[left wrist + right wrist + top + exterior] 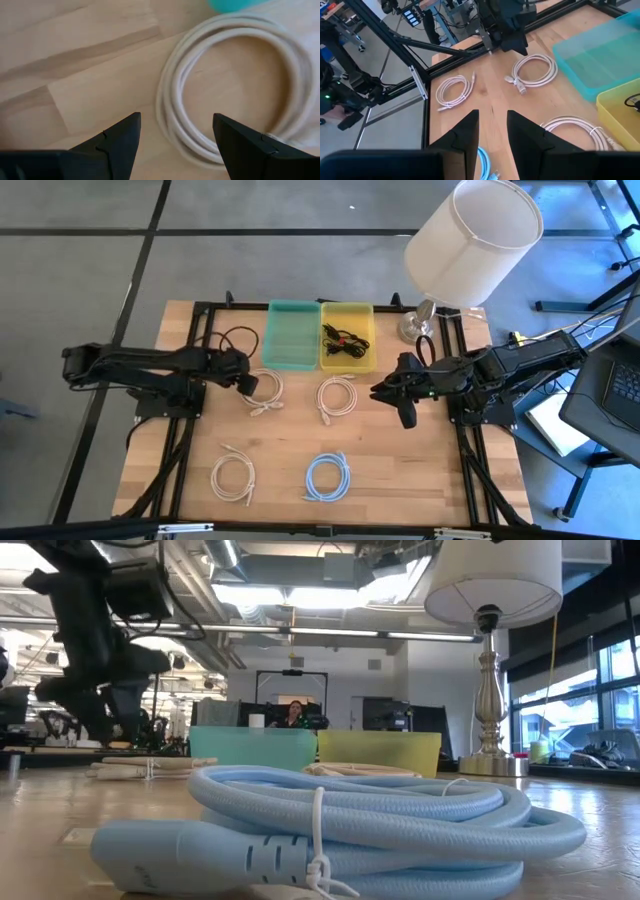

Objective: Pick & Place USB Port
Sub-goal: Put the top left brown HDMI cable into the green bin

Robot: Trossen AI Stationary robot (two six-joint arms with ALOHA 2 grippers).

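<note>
The left pincer [250, 385], fingers apart, hangs over a white cable coil [266, 391] at the desk's [400, 470] ten o'clock. The right pincer [380, 393], narrowly apart, holds nothing at three o'clock.

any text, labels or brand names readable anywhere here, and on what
None can be read.
The blue cable's plug shows only moulded ridges, no letters.
The teal tray, yellow tray and lamp shade are plain.
The screens in the room behind are too small and blurred to read.
</note>
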